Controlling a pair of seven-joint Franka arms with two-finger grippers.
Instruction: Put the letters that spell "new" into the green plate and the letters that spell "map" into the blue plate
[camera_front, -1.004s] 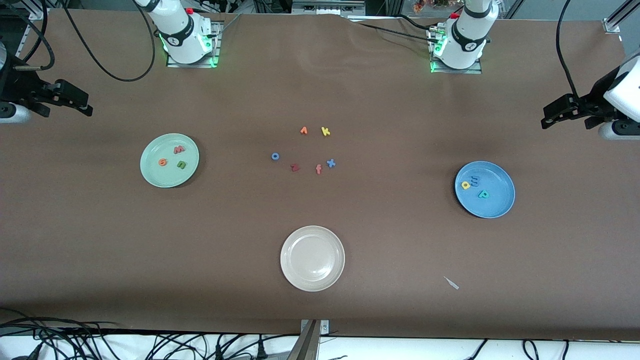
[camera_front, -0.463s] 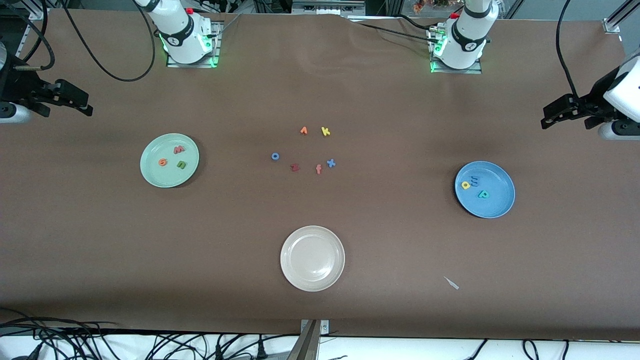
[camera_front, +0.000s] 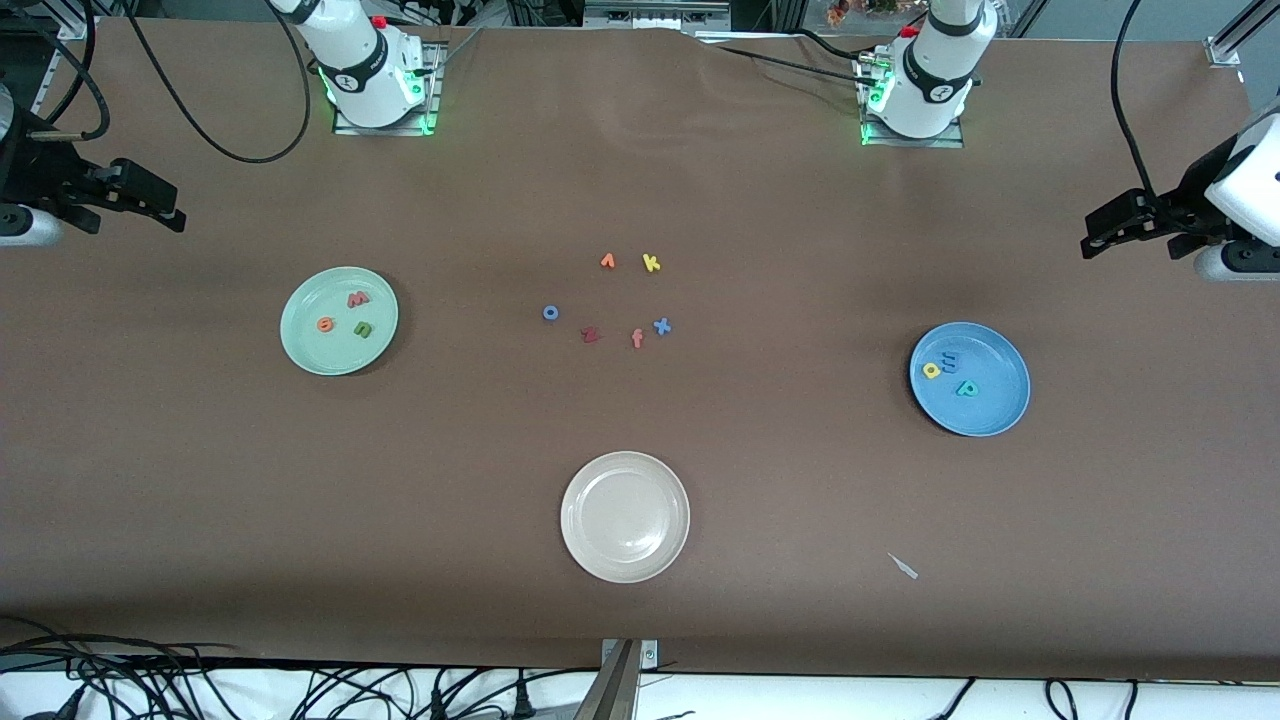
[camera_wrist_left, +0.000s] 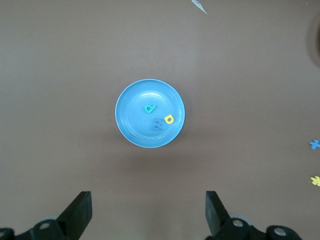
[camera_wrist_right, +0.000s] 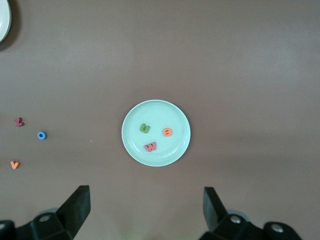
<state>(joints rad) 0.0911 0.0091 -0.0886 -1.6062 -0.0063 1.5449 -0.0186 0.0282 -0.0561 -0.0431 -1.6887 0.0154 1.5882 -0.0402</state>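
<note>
A brown table (camera_front: 640, 180) carries the finished sort, its two Franka arms drawn up toward opposite ends. The left gripper (camera_front: 1105, 232) hangs over the table edge at the left arm's end, jaws spread wide and holding nothing; in the left wrist view its fingers (camera_wrist_left: 80, 212) stand well apart with the blue plate below them. The right gripper (camera_front: 165, 212) hangs over the edge at the right arm's end, equally wide and empty.

The beige plate (camera_front: 625, 560) sits bare near the edge closest to the front camera, at mid-table. The green plate (camera_front: 300, 350) lies toward the right arm's end and holds the letters that spell "new": the salmon w (camera_front: 358, 299), the orange e (camera_front: 325, 324) and the green n (camera_front: 362, 329), each lying apart from the others. The blue plate (camera_front: 1000, 410) lies toward the left arm's end and holds the letters that spell "map": the blue m (camera_front: 950, 362) touching or just beside the yellow a (camera_front: 931, 371), and the teal p (camera_front: 966, 389) near them.

Six spare letters (camera_front: 610, 300) stay in a loose ring at the table's centre, and a small pale scrap (camera_front: 903, 566) lies near the front edge.

Judged from this layout, both words are placed and nothing is left to pick. The sound course is to keep both grippers high and clear of the plates, so no rim is nudged and no letter spills out.
</note>
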